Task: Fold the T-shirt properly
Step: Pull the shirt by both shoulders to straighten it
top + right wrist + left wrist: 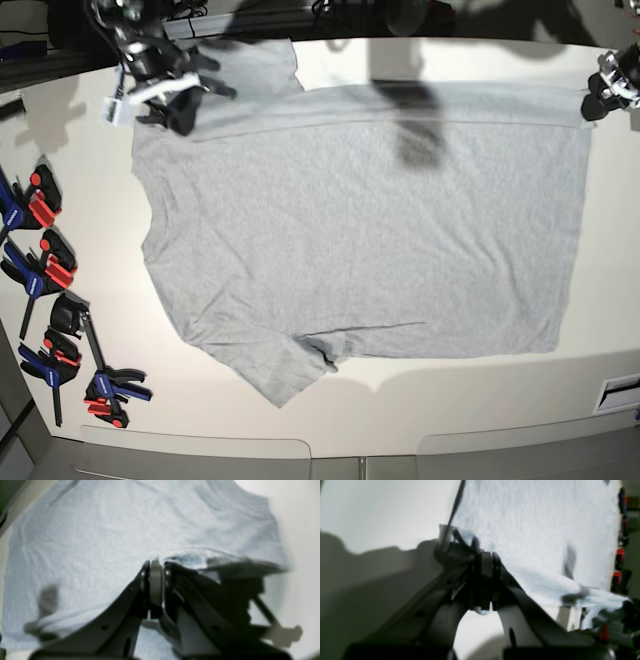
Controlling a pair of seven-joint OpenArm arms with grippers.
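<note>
T-shirt spread plain side up across table, far edge lifted along far side. Right gripper clamped on fabric near far left corner. Left gripper pinched shut on hem at far right corner. Clamps along left edge.
</note>
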